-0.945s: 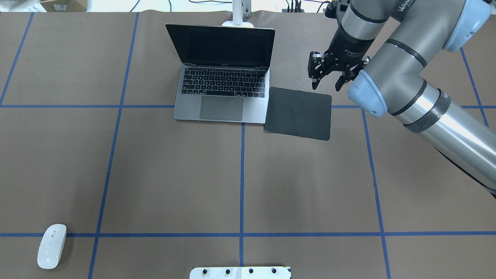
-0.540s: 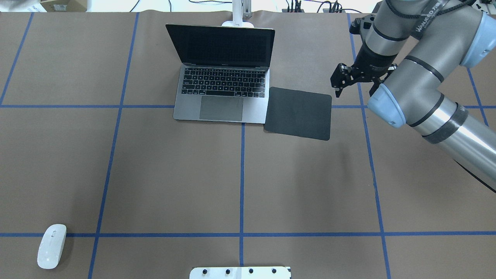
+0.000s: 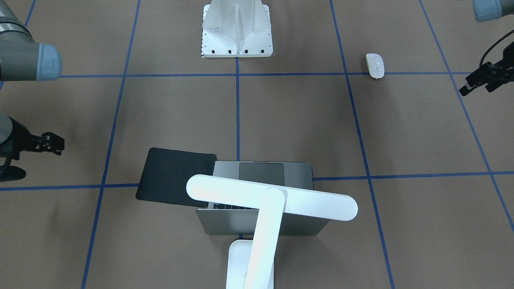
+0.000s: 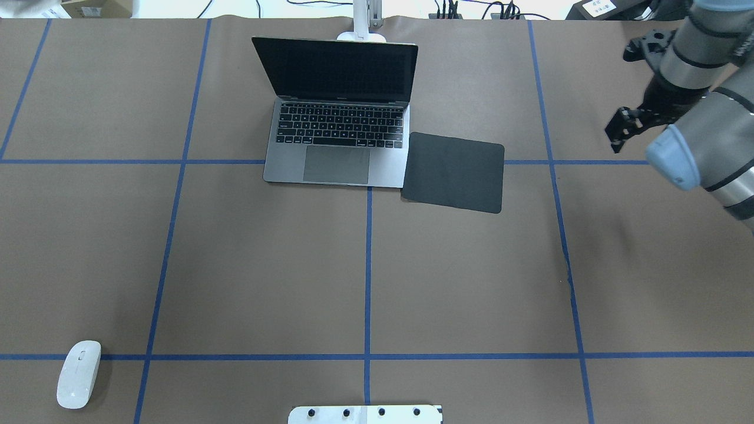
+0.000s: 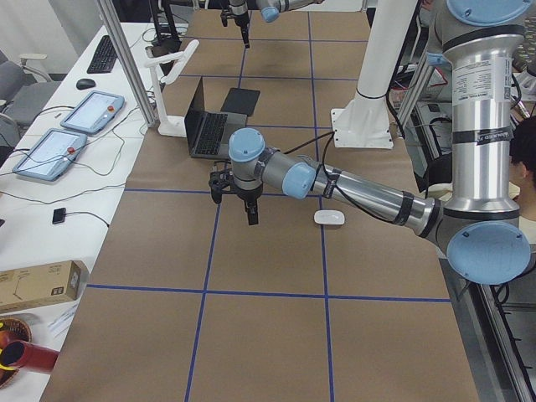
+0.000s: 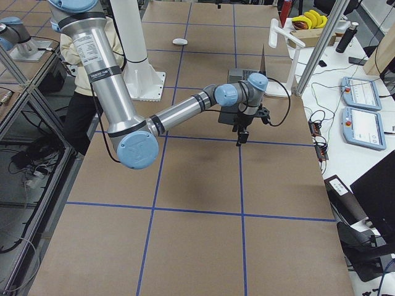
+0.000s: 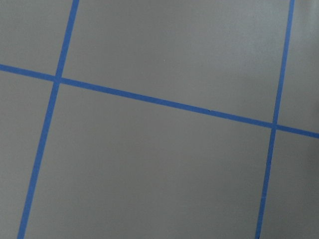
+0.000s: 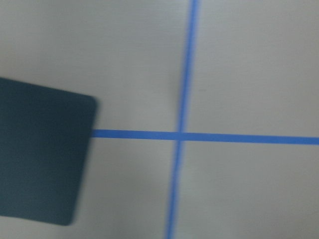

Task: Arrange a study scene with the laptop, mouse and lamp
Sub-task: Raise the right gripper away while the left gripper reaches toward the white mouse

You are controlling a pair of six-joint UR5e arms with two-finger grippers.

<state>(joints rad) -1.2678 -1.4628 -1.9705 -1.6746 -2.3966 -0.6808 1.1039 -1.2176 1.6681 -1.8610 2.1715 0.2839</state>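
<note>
Matt grey metal laptop (image 4: 336,126), glossy white mouse (image 4: 78,374), black mat (image 4: 453,172), perhaps cloth, matt brown paper tabletop (image 4: 265,265)

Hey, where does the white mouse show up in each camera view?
Front-facing: mouse upper right.
Overhead: mouse bottom left.
Exterior left: mouse at centre.
Exterior right: mouse at top, left of centre.
Left wrist: not in view.
Right wrist: not in view.
Shared landmark: the white pedestal, seen in all four exterior views.

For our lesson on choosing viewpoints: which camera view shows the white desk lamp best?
Exterior front-facing: the lamp fills the foreground, with bar head, slanted arm and base visible. Overhead shows only its foot behind the laptop lid. Both side views show it small beside the laptop. The wrist views miss it.
</note>
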